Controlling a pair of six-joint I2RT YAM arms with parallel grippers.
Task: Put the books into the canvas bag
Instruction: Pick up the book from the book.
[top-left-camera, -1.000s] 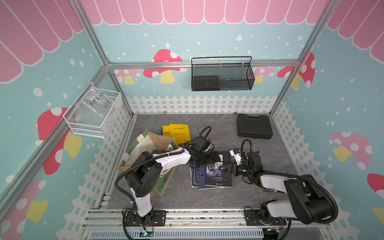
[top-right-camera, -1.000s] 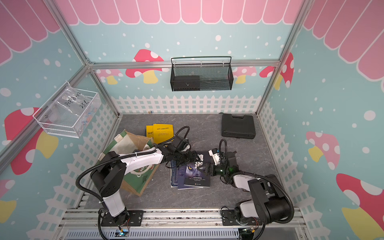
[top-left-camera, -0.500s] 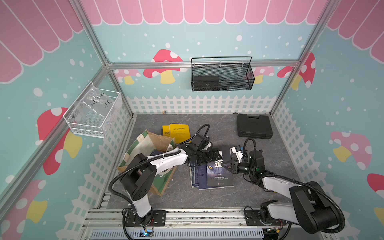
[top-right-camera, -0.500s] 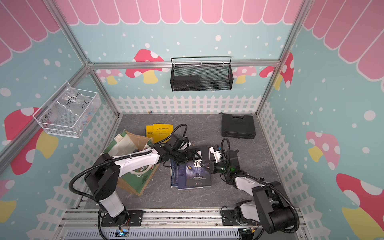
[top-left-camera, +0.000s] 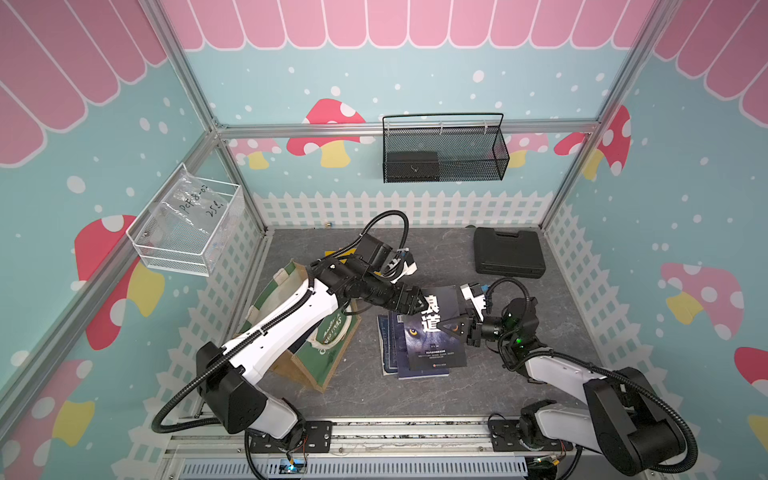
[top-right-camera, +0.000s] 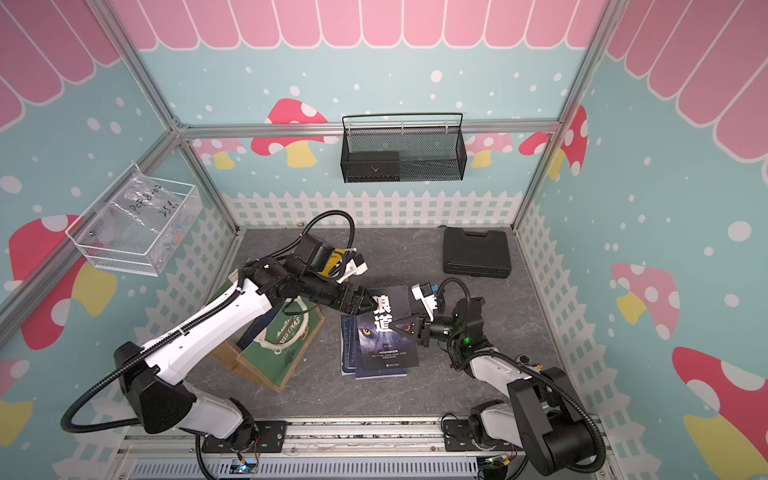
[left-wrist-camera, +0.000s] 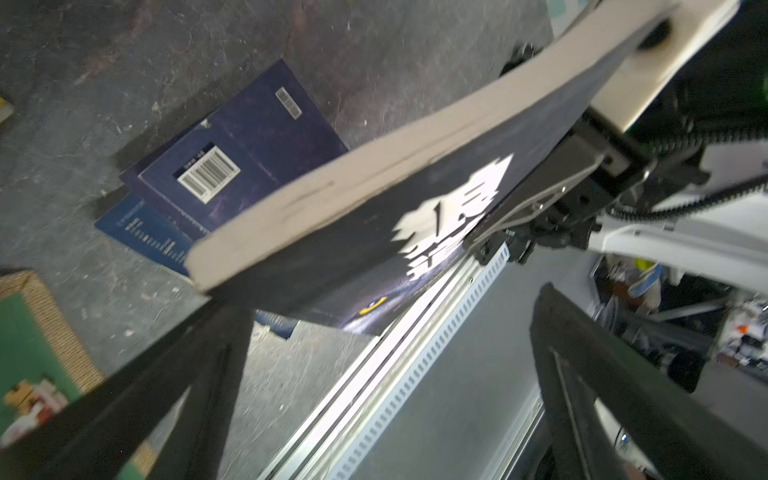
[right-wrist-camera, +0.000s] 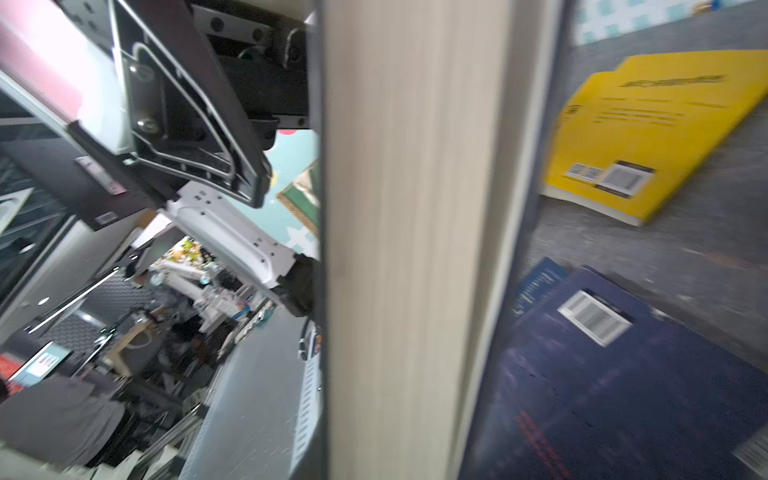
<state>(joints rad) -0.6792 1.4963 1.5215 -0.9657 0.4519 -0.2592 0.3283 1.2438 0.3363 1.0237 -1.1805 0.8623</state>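
My right gripper (top-left-camera: 455, 326) (top-right-camera: 409, 326) is shut on the right edge of the black wolf-eye book (top-left-camera: 432, 332) (top-right-camera: 384, 332). That book is tilted up off the navy books (top-left-camera: 388, 353) (top-right-camera: 347, 353) stacked on the floor. In the right wrist view its page edge (right-wrist-camera: 415, 249) fills the middle. My left gripper (top-left-camera: 415, 305) (top-right-camera: 363, 303) is open at the book's far left corner, and the left wrist view shows part of the book between its fingers (left-wrist-camera: 187, 353). The canvas bag (top-left-camera: 328, 345) (top-right-camera: 278, 349) stands left of the stack, partly under my left arm. Two yellow books (right-wrist-camera: 648, 133) lie behind.
A black plastic case (top-left-camera: 509, 251) lies at the back right of the floor. On the back wall hangs a black mesh basket (top-left-camera: 442, 153), and on the left wall a white wire basket (top-left-camera: 187, 228). The metal rail (top-left-camera: 374, 432) runs along the front edge.
My right gripper has shut on the wolf-eye book's right edge and tilted it up off the stack. My left gripper has moved up.
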